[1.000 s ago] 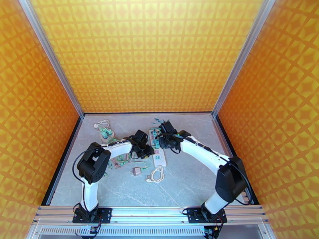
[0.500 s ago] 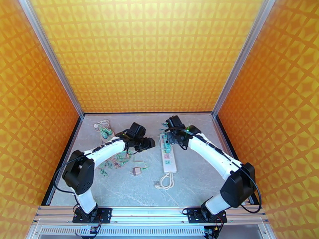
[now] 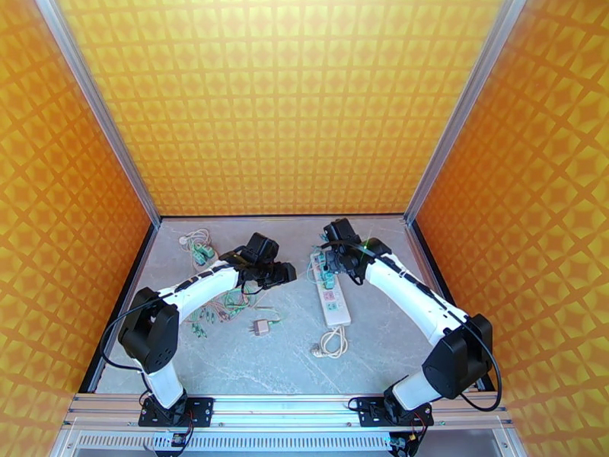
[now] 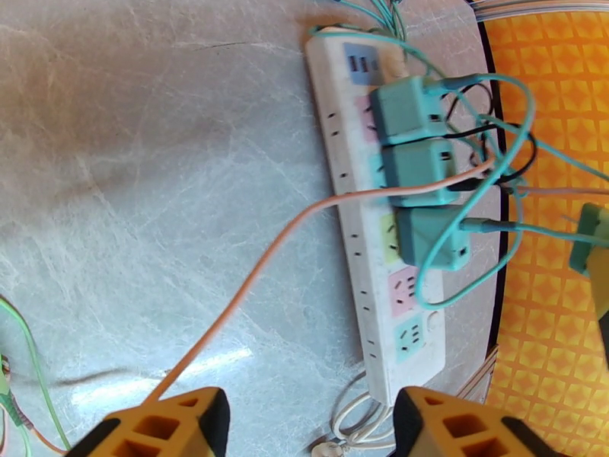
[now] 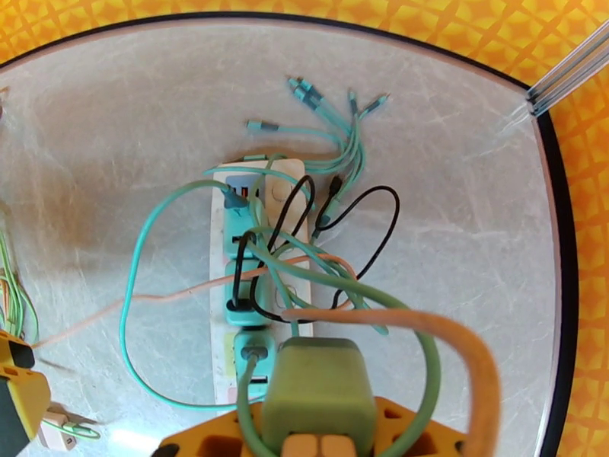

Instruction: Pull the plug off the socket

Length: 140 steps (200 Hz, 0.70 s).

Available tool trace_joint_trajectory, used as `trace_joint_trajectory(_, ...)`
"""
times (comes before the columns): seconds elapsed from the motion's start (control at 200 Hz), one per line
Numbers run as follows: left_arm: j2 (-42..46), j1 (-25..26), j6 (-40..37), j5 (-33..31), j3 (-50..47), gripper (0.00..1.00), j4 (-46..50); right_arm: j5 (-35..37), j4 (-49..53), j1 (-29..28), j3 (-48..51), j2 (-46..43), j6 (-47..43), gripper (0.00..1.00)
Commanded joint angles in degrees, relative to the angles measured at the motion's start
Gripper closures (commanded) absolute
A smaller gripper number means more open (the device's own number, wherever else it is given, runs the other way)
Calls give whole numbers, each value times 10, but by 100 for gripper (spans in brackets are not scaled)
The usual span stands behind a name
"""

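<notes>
The socket [image 3: 336, 302] lies lengthwise near-to-far, cord end nearest the arms, on a grey marbled table [image 3: 388, 352] inside 3 orange walls [image 3: 289, 100]. Right gripper [image 5: 312, 442] clamps a green plug [image 5: 318, 390]; left gripper [image 4: 304, 420] has its fingers apart.

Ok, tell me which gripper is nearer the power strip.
Right. The right gripper, shut on a green plug, hangs over the far end of the power strip; the left gripper is open, apart to its left.
</notes>
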<state>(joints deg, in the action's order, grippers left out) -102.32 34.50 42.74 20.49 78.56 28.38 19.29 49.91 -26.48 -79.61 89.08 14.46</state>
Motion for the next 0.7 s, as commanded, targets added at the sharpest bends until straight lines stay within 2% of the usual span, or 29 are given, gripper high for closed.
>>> trace_joint_trajectory(0.0, -6, -1, -12, -9, 4, 38, 9, -6, -33, 7, 36, -28, 10, 84)
trace_joint_trajectory(0.16, -6, 0, -12, -9, 3, 38, 9, 11, -32, 14, 98, -30, 7, 83)
trace_joint_trajectory(0.35, -8, -1, -13, -9, 1, 37, 9, 20, -44, 48, 163, -24, 21, 82)
trace_joint_trajectory(0.5, -9, -1, -14, -9, 2, 38, 11, 23, -51, 71, 182, -4, 20, 76)
trace_joint_trajectory(0.695, -6, -1, -15, -9, -1, 38, 12, 47, -66, 79, 187, 27, 15, 74)
